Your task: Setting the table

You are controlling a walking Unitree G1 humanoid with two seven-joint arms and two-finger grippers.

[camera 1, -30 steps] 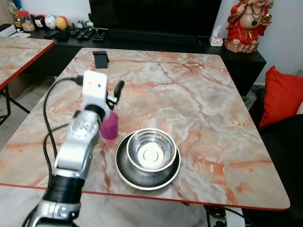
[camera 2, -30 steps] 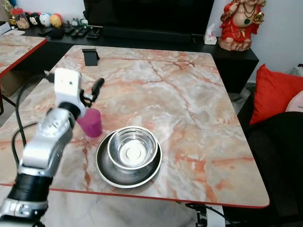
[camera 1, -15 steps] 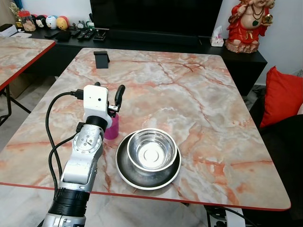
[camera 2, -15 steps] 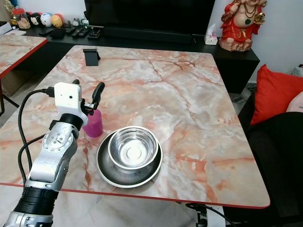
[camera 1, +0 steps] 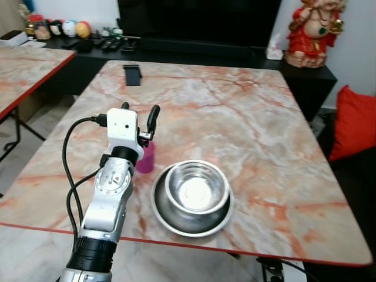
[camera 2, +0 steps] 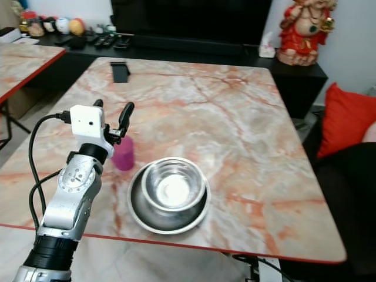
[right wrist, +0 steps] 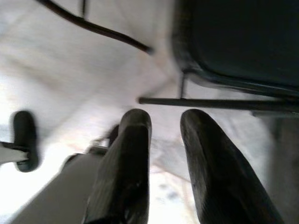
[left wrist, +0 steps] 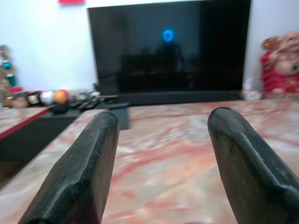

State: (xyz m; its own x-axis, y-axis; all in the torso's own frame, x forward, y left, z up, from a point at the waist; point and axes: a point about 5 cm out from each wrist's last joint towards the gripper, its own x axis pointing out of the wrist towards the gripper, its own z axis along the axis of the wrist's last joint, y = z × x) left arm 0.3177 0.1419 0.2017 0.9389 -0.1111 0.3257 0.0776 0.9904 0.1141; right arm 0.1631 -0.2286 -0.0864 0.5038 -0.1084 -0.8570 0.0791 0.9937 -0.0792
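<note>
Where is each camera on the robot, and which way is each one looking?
Left eye view: on the head, looking forward and down at the marble table; the left arm shows, its left gripper above the pink cup.
Right eye view: beside it on the head, same scene, with the steel bowl in the steel plate.
Left wrist view: on the left wrist, looking along its fingers over the table toward the TV.
Right wrist view: on the right wrist, looking down at the floor, past the right gripper.
Shared: both eye views and the left wrist view show the table, TV and red statue.
</note>
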